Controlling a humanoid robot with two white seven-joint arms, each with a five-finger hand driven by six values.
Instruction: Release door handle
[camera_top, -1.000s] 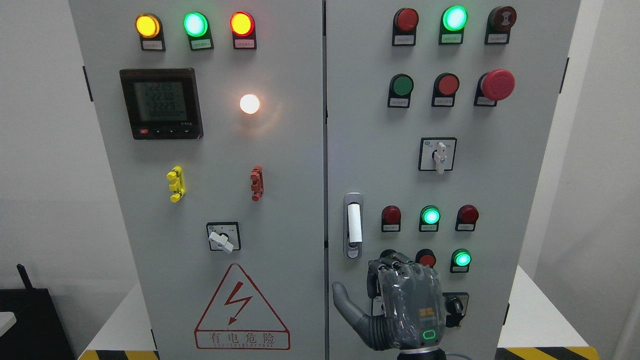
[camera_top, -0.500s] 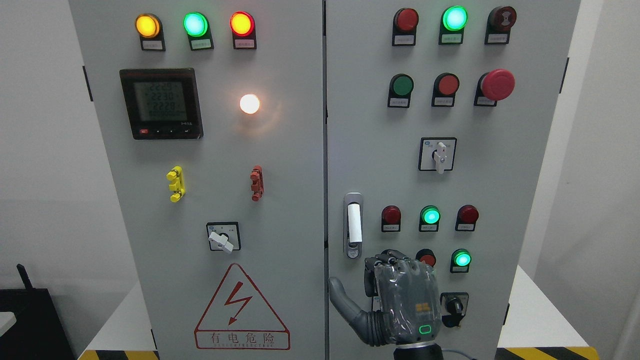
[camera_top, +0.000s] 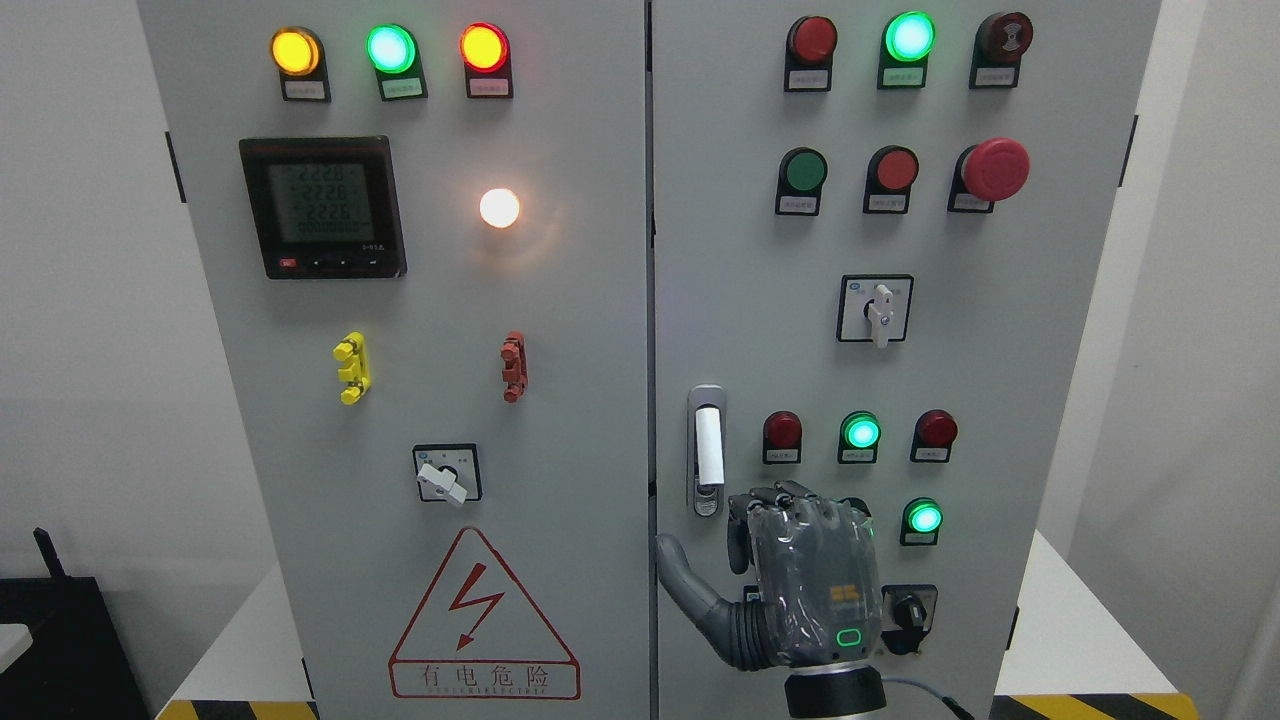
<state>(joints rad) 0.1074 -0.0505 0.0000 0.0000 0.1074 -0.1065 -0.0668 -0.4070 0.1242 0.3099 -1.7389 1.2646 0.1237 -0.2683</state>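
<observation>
One robot hand, the right hand (camera_top: 800, 580), sits at 5 o'clock from the door handle (camera_top: 707, 450), fingers curled, thumb out, gripping nothing.

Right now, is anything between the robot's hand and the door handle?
Head view: only bare grey door panel separates the right hand from the door handle; its curled fingers sit just beside the handle's lower end.

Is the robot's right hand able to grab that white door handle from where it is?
Probably yes. The right hand sits just below and right of the door handle, holding nothing, with nothing between them.
</observation>
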